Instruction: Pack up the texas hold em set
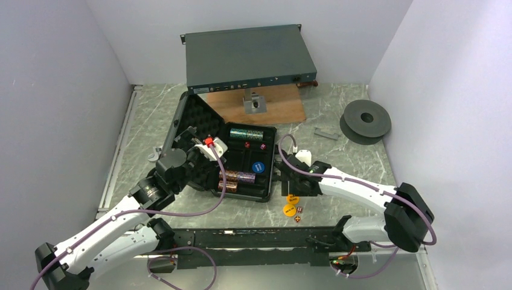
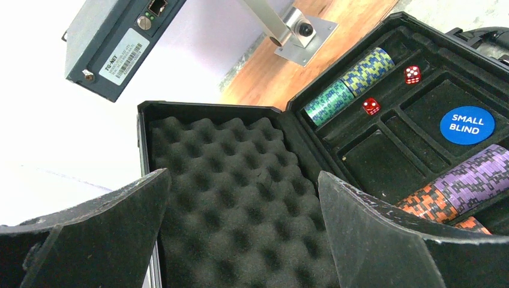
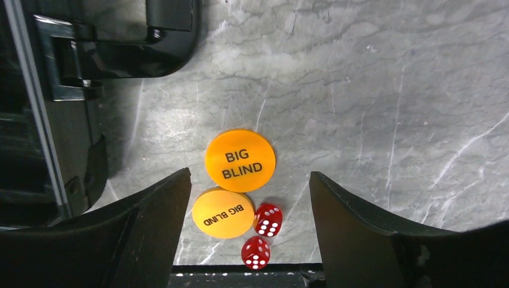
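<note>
The black case (image 1: 270, 162) lies open mid-table, its foam-lined lid (image 2: 228, 174) propped up on the left. Inside are a green-and-blue chip stack (image 2: 348, 84), a purple-and-orange chip stack (image 2: 456, 189), two red dice (image 2: 412, 74) and a blue SMALL BLIND disc (image 2: 467, 125). My left gripper (image 2: 243, 175) is open in front of the lid foam, holding nothing. My right gripper (image 3: 249, 174) hangs open above two orange BIG BLIND discs (image 3: 240, 160) (image 3: 223, 213) and two red dice (image 3: 268, 219) on the table, right of the case's front corner.
A grey-blue rack unit (image 1: 250, 57) stands at the back over a wooden board (image 1: 275, 112) with a metal bracket (image 1: 255, 104). A dark grey spool (image 1: 366, 119) and a small grey bar (image 1: 326, 134) lie at the right. A black rail (image 1: 253, 238) runs along the near edge.
</note>
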